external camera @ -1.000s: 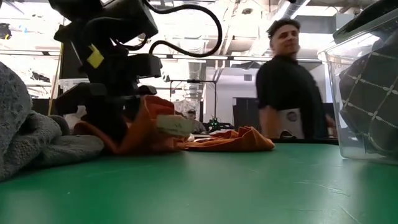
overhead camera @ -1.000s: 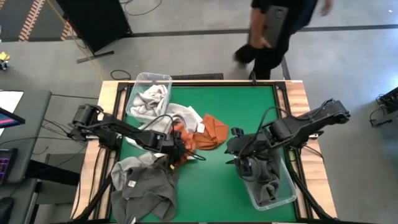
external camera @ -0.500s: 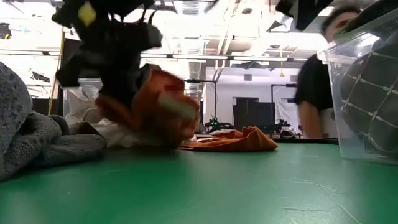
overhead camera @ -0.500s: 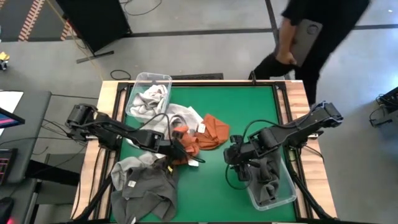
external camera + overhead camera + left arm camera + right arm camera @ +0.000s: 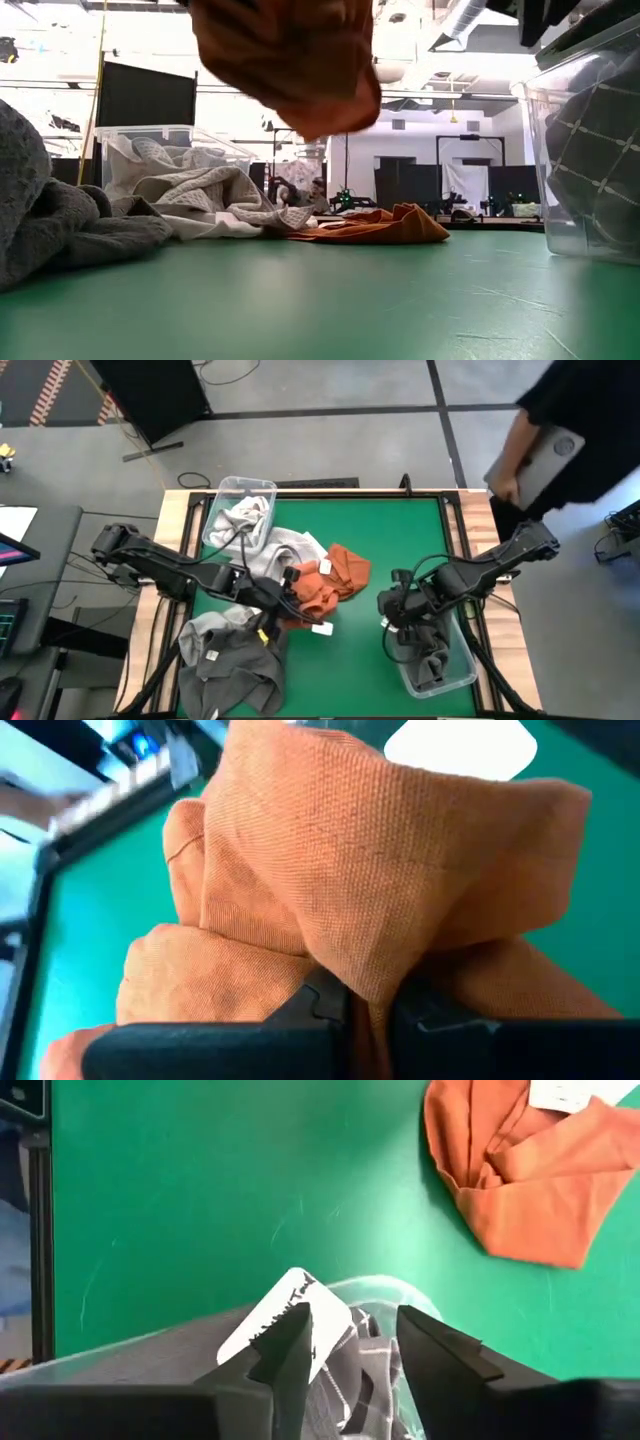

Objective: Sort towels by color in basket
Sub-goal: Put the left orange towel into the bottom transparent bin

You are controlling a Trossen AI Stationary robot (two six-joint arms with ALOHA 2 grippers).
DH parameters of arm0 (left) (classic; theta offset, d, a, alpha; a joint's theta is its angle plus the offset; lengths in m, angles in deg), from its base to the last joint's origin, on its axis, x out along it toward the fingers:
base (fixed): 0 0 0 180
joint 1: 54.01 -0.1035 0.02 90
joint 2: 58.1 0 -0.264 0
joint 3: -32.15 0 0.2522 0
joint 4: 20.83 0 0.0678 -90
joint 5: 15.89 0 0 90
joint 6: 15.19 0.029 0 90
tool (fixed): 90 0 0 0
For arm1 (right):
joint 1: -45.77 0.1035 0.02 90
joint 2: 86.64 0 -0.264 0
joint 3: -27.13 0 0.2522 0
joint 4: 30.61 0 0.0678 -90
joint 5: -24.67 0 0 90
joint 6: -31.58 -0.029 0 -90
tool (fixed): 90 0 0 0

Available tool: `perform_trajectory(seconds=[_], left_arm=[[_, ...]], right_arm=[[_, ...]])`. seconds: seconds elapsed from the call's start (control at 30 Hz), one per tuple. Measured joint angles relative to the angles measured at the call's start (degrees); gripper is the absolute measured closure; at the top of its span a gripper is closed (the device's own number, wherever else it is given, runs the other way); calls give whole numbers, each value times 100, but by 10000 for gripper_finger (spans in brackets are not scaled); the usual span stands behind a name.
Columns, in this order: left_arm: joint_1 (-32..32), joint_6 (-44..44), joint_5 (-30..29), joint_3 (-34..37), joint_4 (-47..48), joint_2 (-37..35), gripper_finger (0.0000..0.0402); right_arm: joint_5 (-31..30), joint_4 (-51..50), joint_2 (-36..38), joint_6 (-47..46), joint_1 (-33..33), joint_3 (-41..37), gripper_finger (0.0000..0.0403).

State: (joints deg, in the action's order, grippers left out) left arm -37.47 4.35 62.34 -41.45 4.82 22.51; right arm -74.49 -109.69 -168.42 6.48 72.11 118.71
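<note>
left gripper (image 5: 360, 1005) has its fingers clenched on an orange towel (image 5: 370, 870) lifted off the bench (image 5: 370, 540); right gripper (image 5: 352, 1342) fingers are parted over the bin (image 5: 455, 670).

Left gripper (image 5: 368, 1010) clamped, raised; right gripper (image 5: 355, 1342) parted, lowered

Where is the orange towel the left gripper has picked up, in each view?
High: orange towel mid-table, at the left gripper.
Low: hanging at top centre, clear of the table.
Left wrist: fills the picture, pinched between shut fingers.
Right wrist: not in it; the one shown is the second orange towel.
Shared landmark: green mat.
</note>
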Motion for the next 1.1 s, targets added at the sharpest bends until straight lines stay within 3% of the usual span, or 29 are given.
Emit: perform_trajectory(seconds=[0.37, 0.8, 1.1], left_arm=[[88, 479, 403, -201, -1058, -1, 390], [-61, 545, 1177, -216, -2032, 12, 391], [-220, 371, 1320, -216, -2562, 14, 391]], right_arm=[[-483, -884, 246, -685, 529, 0, 253], [-2192, -1282, 1113, -1640, 1406, 0, 264], [-2653, -1357, 1122, -1779, 1476, 0, 264]])
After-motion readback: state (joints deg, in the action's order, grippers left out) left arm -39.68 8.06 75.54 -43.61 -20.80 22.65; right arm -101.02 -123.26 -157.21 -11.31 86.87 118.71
